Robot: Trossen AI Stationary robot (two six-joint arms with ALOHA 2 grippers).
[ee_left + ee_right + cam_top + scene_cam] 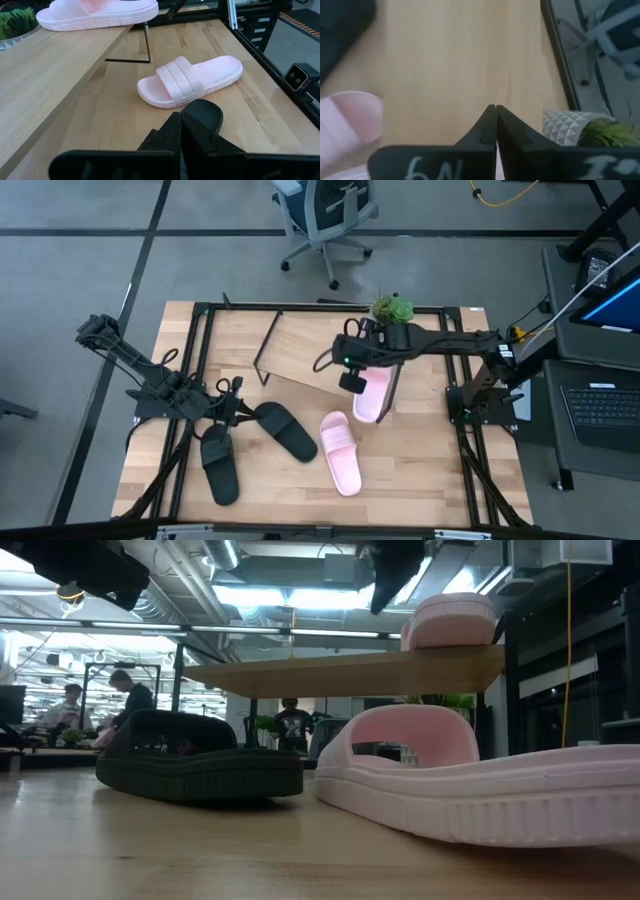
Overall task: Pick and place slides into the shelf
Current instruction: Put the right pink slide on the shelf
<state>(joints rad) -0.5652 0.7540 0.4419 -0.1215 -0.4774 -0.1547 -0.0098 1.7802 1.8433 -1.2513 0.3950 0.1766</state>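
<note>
High view shows the shelf [300, 352], a light wooden board on thin black legs, standing skewed on the far middle of the table [420, 480]. One pink slide [371, 393] lies on the shelf's right end, partly overhanging the board's edge, and the right gripper [352, 380] hangs just beside it with its fingers [492, 125] pressed together and nothing between them. In the low view that slide [450, 622] sits on top of the board with the gripper above and apart from it. The second pink slide [340, 452] lies flat on the table in front of the shelf. A black slide [285, 430] lies just left of it, and another black slide [220, 465] lies nearer the table's left front. The left gripper [235, 405] waits high above the far ends of the two black slides, fingers [175, 135] closed together and empty. A small potted plant [392, 310] stands at the shelf's far right corner.
</note>
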